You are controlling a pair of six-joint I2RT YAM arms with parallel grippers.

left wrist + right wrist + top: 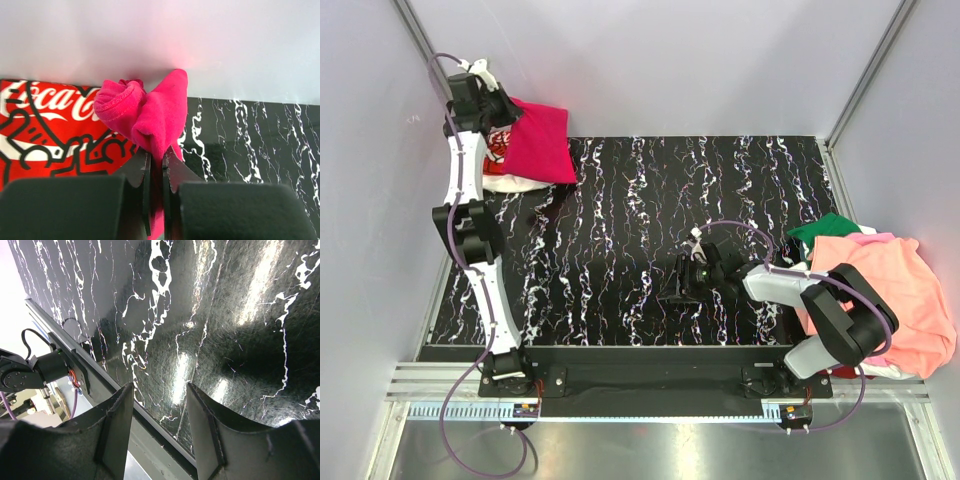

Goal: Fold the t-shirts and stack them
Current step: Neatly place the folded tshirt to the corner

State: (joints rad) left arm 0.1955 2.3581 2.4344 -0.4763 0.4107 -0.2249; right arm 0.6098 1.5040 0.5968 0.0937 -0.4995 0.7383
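My left gripper point(505, 112) is at the far left corner, shut on a bunched edge of the folded crimson-pink t-shirt point(540, 140). The pinched cloth point(150, 115) rises from between its fingers point(142, 172). This shirt lies over the white t-shirt with red logo print point(500, 165), whose print fills the left of the left wrist view point(45, 125). My right gripper point(678, 283) is open and empty, low over the black marbled table point(650, 200) near the middle. Its fingers point(117, 425) frame bare table point(200, 315). A loose pile of salmon-orange point(885, 295), green point(825, 230) and pink t-shirts sits at the right edge.
White walls enclose the table on the left, back and right. The left arm point(470, 230) stretches along the left edge. The table's near edge and rail point(150, 430) show close under the right gripper.
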